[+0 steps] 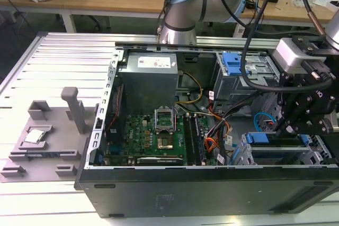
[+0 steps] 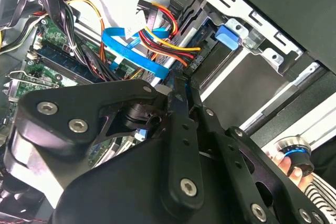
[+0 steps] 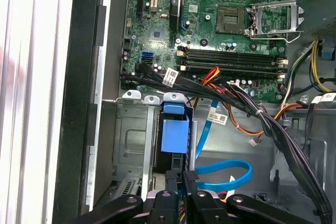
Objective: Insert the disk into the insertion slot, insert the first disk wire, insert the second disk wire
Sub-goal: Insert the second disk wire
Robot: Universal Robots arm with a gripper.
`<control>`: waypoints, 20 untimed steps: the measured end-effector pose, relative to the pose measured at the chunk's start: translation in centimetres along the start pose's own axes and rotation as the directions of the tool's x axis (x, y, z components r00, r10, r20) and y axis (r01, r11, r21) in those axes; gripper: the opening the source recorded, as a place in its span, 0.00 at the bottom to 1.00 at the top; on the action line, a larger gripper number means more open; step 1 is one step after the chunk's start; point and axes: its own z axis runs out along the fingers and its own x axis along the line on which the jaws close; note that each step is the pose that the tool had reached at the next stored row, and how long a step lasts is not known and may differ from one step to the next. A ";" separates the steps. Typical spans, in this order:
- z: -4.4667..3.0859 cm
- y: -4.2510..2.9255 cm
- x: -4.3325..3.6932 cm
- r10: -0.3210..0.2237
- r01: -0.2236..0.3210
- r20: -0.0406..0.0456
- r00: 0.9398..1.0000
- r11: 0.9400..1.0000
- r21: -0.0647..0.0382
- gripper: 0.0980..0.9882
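Gripper [image 1: 288, 125] sits low at the exterior view's right end of the open PC case [image 1: 212, 183], directly over the insertion slot [image 1: 312, 154]. Fingers look pressed together with no visible gap in both wrist views, tips [image 3: 185, 177] at the cable end of the bay; whether a connector is pinched between them can't be told. The disk [image 3: 175, 135] is already seated in the silver cage, its blue carrier tab showing at the cage mouth in the first wrist view, level with the neighbouring silver tabs. Blue flat data cable [image 3: 223, 174] loops just beside the fingertips, and in the second wrist view the same blue cable [image 2: 131, 53] runs alongside a red-yellow-black power bundle [image 2: 168, 40] toward the drive's connector edge. Motherboard [image 1: 153, 138] lies in the case's middle, with the empty CPU socket [image 3: 231, 17] open. Grey fixture plate [image 1: 47, 141] rests on the table well apart, at the exterior view's left.
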 end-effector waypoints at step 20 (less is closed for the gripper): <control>0.61 -0.03 0.18 0.000 0.000 0.005 1.000 1.000 0.000 0.07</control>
